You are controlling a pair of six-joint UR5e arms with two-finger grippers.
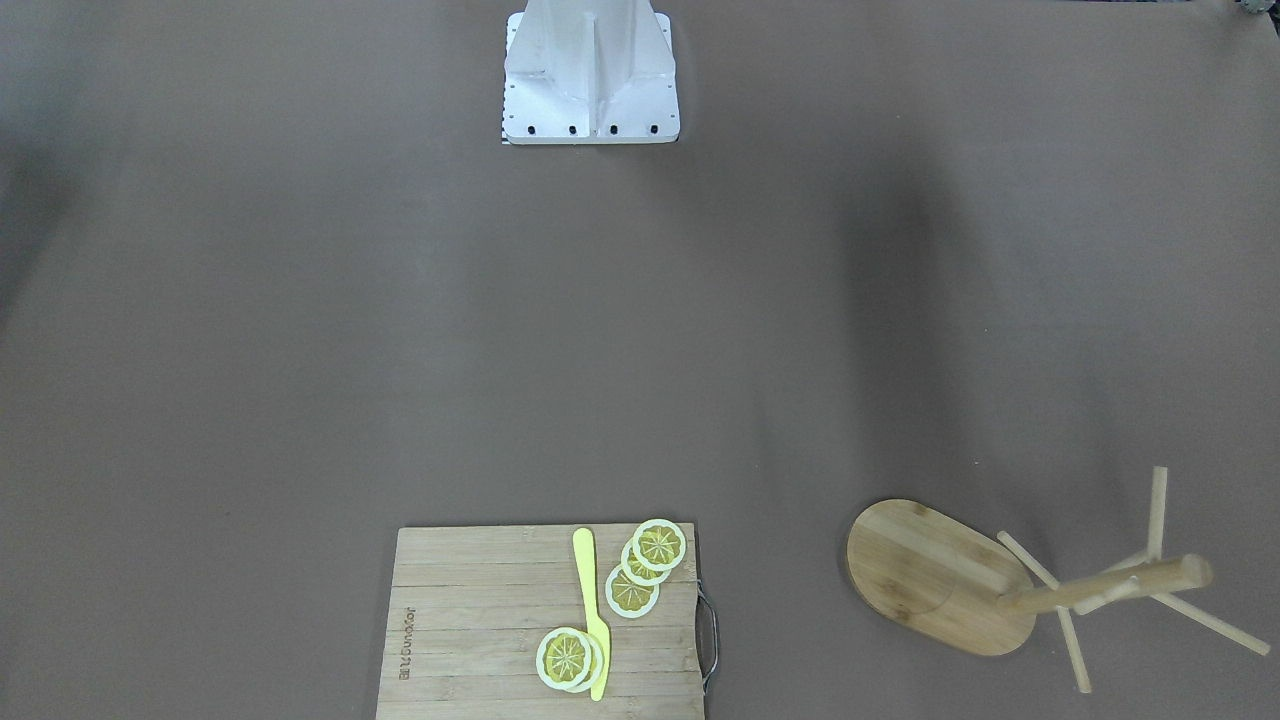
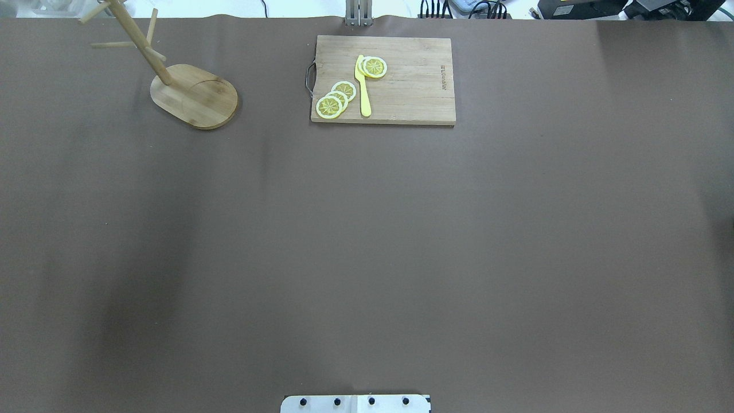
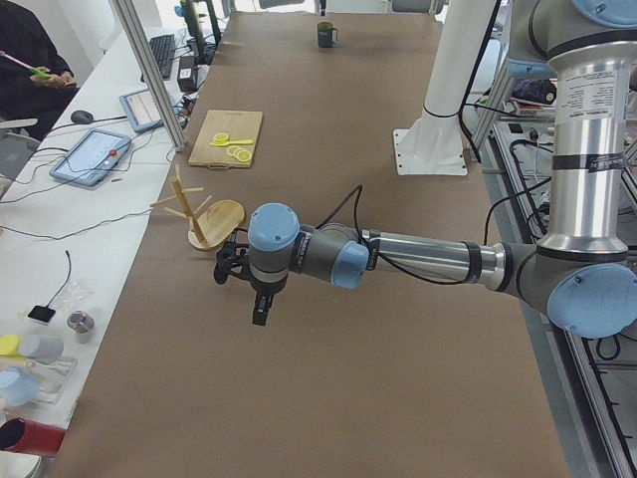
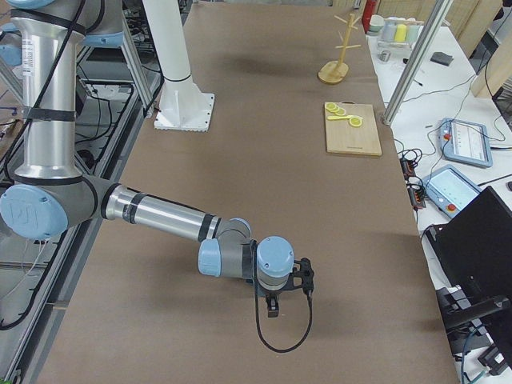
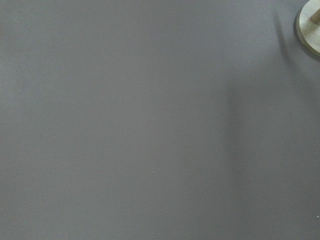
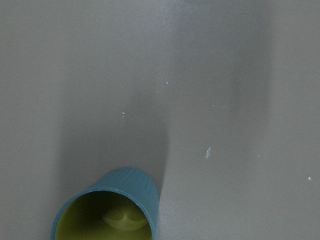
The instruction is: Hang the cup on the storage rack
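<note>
The slate-blue ribbed cup (image 6: 127, 192) with a yellowish-green inside stands upright at the bottom edge of the right wrist view. It also shows small at the table's far end in the exterior left view (image 3: 326, 35). The bamboo storage rack (image 2: 195, 94) stands at the table's far left corner, with bare pegs; it also shows in the front view (image 1: 920, 570) and the exterior left view (image 3: 214, 214). My left gripper (image 3: 257, 311) hovers over the table near the rack. My right gripper (image 4: 272, 308) hovers low over the table's right end. Both grippers are open.
A rectangular cutting board (image 2: 413, 86) with lemon slices (image 2: 335, 100) and a yellow knife (image 2: 362, 86) lies at the far middle of the table. The robot's white pedestal (image 1: 590, 80) stands at the near middle edge. Desks with tablets line the far side.
</note>
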